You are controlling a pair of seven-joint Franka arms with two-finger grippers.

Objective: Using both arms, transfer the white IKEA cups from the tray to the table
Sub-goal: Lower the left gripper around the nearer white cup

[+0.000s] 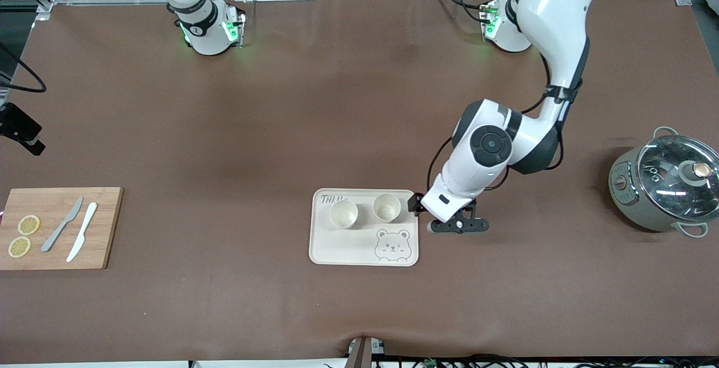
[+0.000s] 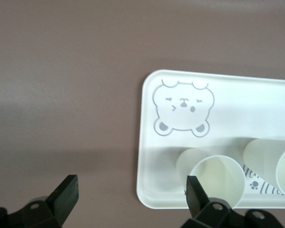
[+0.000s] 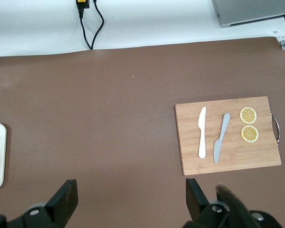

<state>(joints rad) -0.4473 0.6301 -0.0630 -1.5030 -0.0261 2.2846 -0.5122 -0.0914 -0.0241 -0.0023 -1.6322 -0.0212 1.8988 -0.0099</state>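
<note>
Two white IKEA cups stand upright side by side on the cream bear-printed tray, on the part of it farther from the front camera. My left gripper is open and empty, over the table beside the tray's end toward the left arm. In the left wrist view my left gripper straddles the tray's corner, with one finger just in front of the closer cup; the second cup stands beside it. My right gripper is open and empty, high over bare table; the right arm waits.
A wooden cutting board with two lemon slices and two knives lies at the right arm's end; it also shows in the right wrist view. A grey pot with a glass lid stands at the left arm's end.
</note>
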